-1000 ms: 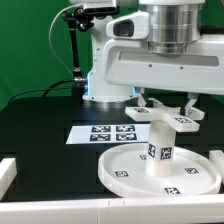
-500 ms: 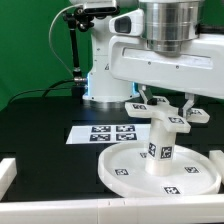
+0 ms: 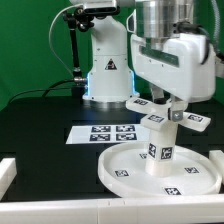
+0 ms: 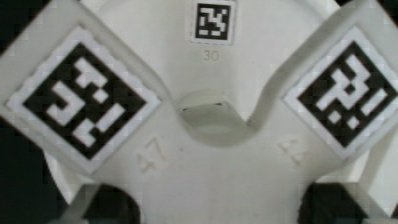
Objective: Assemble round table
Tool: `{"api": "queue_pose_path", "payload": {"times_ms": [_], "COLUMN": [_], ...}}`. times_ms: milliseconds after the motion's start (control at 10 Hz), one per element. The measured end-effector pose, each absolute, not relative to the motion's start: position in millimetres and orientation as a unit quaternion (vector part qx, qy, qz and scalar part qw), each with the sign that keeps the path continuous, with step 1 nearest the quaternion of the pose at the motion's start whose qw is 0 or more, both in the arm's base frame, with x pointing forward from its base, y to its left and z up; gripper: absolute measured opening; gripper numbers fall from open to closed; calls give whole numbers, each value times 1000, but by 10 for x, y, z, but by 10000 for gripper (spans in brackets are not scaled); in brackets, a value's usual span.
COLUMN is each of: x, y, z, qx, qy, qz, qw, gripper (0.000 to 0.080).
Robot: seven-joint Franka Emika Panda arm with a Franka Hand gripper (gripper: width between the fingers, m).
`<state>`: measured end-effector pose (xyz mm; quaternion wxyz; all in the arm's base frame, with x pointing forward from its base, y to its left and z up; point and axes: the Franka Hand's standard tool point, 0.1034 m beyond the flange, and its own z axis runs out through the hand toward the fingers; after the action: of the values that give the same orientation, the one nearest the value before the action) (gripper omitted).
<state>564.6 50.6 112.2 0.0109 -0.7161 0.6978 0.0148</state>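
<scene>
The black bench (image 3: 40, 130) carries everything, with a raised white rim along its near edge. On it, toward the exterior view's right, lies the large rimmed round disc (image 3: 128, 172), flat, with small square tags on its face. The marker board (image 3: 100, 133) lies flat just behind the disc, toward the exterior view's left, close to its rim.

The short thick cylinder leg (image 3: 160, 148) stands upright at about the middle of the disc, tags on its side. On top of the leg sits the cross-shaped piece (image 3: 160, 112), level, its tagged arms spreading out over the disc.

The claw (image 3: 168, 103) hangs straight down from the arm onto the middle of the cross-shaped piece. In the wrist view the cross-shaped piece (image 4: 205, 95) fills the picture, three tags showing, with dark fingertips (image 4: 352, 202) just visible at the lower corners. The fingers appear closed on the cross's hub, though the contact itself is hidden in both views.
</scene>
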Motion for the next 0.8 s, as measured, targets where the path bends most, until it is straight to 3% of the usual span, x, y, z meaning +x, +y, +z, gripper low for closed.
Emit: {"api": "queue_pose_path", "payload": {"times_ms": [300, 800], "x": [5630, 5656], "y": [429, 424], "z": [1053, 1066], "qx": [-606, -487], "qy": [795, 871], "qz": [-4, 11], "qw": [39, 55], "gripper": [443, 443]}}
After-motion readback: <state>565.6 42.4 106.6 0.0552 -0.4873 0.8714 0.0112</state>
